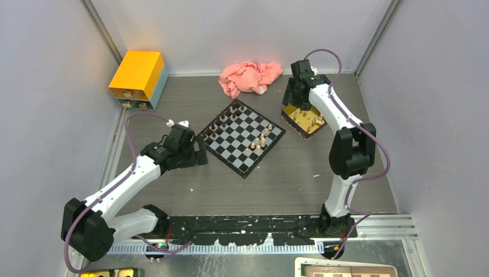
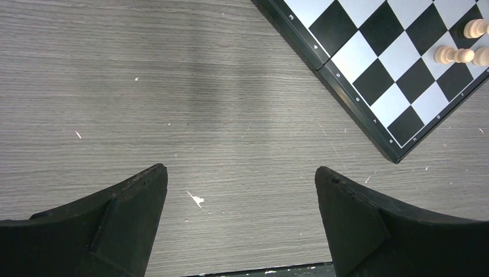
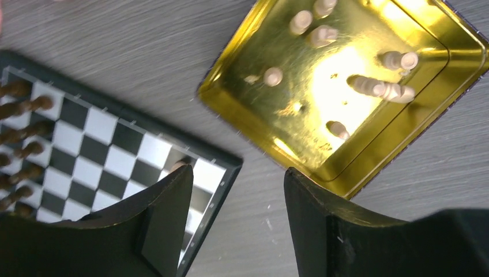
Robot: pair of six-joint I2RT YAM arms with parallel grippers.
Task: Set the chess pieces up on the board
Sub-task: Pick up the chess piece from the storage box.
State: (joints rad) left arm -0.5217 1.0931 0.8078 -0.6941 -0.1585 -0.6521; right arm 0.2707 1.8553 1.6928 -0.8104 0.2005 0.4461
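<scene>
The board lies as a diamond in the middle of the table. Dark brown chess pieces stand along its upper-left edge, and several pale ones stand near its right corner. More pale pieces lie in the yellow tray. My left gripper is open and empty beside the board's left corner, over bare table. My right gripper is open and empty, above the gap between the board and the tray.
A pink cloth lies behind the board. An orange drawer box stands at the back left. A brown-and-cream board in a white frame shows at the bottom edge. Grey walls close in both sides.
</scene>
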